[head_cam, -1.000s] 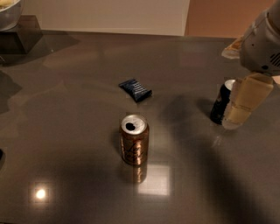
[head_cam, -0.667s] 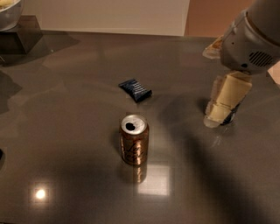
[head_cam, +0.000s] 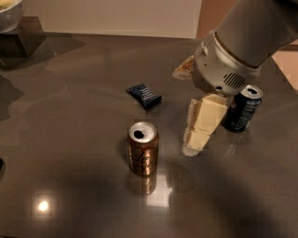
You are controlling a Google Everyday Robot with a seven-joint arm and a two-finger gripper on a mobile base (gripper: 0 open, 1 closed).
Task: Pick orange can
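Observation:
The orange can [head_cam: 143,148] stands upright on the dark grey table [head_cam: 70,153], near the middle front, its silver top and dark drinking hole facing up. My gripper [head_cam: 195,139], cream-coloured below a grey wrist, hangs to the right of the can with its tip well above the table. It is about a can's width away from the can and does not touch it. It holds nothing.
A dark blue can [head_cam: 242,108] stands just right of and behind the gripper. A small dark blue snack packet [head_cam: 144,95] lies behind the orange can. A bowl [head_cam: 8,11] sits on a dark block [head_cam: 21,39] at the far left corner.
The arm has swung left and down, from in front of the dark blue can towards the orange can. The dark blue can now shows to its right. The cans and packet have not moved.

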